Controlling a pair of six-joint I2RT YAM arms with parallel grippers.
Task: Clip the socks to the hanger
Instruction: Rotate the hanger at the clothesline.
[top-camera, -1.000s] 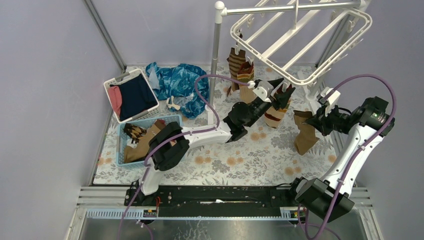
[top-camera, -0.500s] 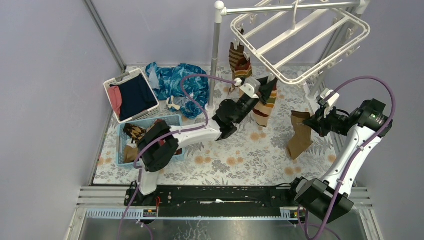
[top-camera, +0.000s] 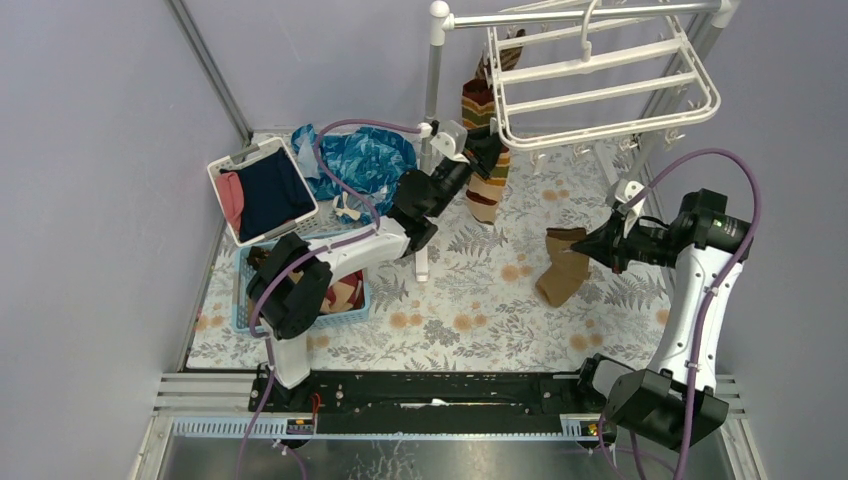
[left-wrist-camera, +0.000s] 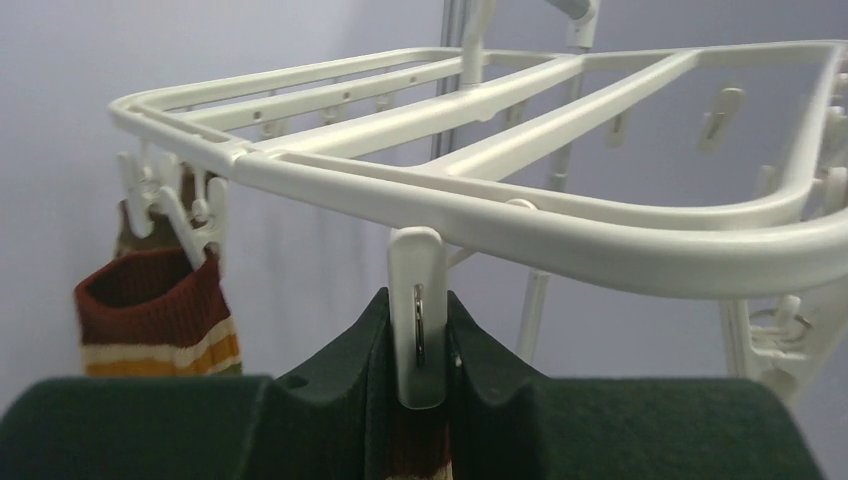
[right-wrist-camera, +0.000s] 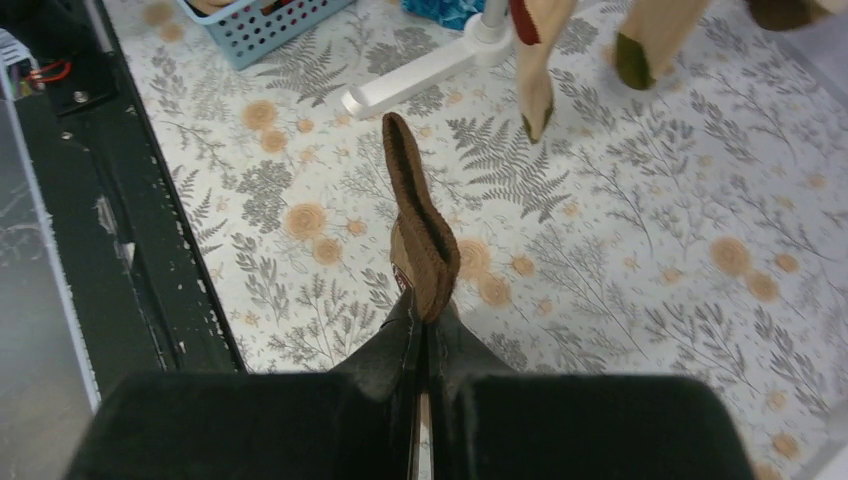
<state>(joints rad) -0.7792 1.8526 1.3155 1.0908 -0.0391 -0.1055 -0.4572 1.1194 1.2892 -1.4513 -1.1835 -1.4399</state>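
Blue cloth, white basket w/ navy clothes, blue basket, floral mat

The left hand and a clip hide most of the sock.

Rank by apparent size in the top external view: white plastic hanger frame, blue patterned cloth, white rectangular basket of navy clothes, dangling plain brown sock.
1. white plastic hanger frame: largest, though it hangs nearer the camera.
2-3. blue patterned cloth and white rectangular basket: look alike and the cloth is partly hidden, so unranked.
4. plain brown sock: smallest.
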